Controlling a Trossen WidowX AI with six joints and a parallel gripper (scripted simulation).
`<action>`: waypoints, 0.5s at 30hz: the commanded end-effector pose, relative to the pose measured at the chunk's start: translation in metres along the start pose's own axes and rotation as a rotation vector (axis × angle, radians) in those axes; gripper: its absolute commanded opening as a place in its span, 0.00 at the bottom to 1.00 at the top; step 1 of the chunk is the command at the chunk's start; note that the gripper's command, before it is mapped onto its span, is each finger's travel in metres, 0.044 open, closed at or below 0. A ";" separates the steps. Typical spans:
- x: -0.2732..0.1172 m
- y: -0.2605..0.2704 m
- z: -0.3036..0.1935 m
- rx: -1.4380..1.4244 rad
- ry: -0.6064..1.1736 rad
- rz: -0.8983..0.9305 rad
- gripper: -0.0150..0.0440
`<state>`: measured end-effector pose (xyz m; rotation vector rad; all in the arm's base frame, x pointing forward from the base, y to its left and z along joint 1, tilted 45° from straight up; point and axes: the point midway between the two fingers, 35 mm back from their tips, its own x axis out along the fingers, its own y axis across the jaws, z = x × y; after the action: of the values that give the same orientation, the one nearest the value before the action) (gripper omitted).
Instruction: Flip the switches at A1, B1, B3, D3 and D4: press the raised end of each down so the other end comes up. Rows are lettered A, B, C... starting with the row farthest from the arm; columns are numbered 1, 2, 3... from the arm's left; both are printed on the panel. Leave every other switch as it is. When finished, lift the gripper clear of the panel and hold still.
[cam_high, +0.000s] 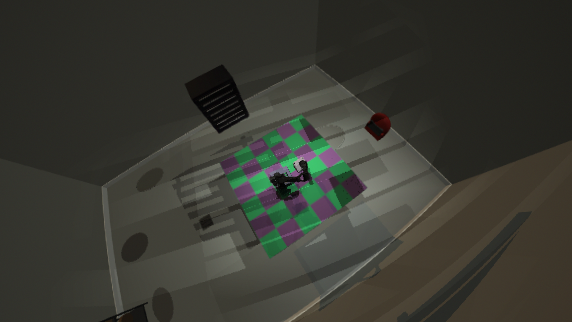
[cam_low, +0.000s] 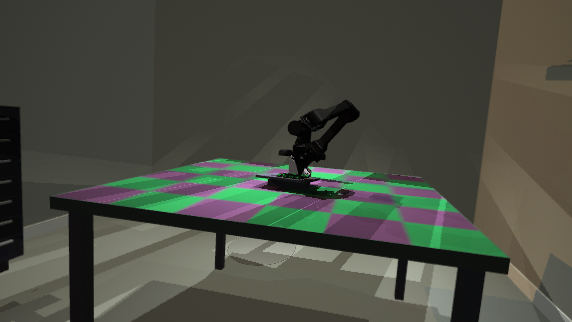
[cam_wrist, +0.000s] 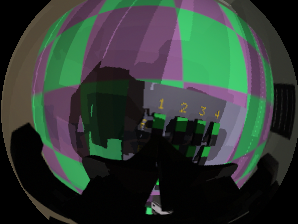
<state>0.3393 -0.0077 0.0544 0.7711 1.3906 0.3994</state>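
The grey switch panel (cam_wrist: 175, 94) shows in the wrist view with printed numbers 1 to 4 and rocker switches with green parts. It is a low dark box (cam_low: 289, 184) in the exterior view. The column 1 switch of the farthest row (cam_wrist: 159, 121) shows just ahead of the fingertips. My gripper (cam_wrist: 156, 137) (cam_low: 302, 173) is shut and empty, pointing down close over the panel near column 1. I cannot tell whether it touches a switch. The fingers hide most of the nearer rows. Most switch tilts are too dark to read.
The panel stands on a green and purple checkered table (cam_high: 270, 247) (cam_low: 365, 227). The arm's base and a pale block (cam_high: 300, 164) are beside the panel. A dark drawer cabinet (cam_high: 220, 102) and a red object (cam_high: 381, 122) stand away from the table. Shadows cross the panel.
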 end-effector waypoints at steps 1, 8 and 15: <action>0.001 0.000 0.000 0.005 -0.001 0.004 0.25; 0.002 0.000 0.000 0.005 -0.001 0.004 0.25; 0.003 0.000 0.000 0.005 -0.001 0.004 0.25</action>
<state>0.3395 -0.0064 0.0531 0.7713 1.3906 0.3993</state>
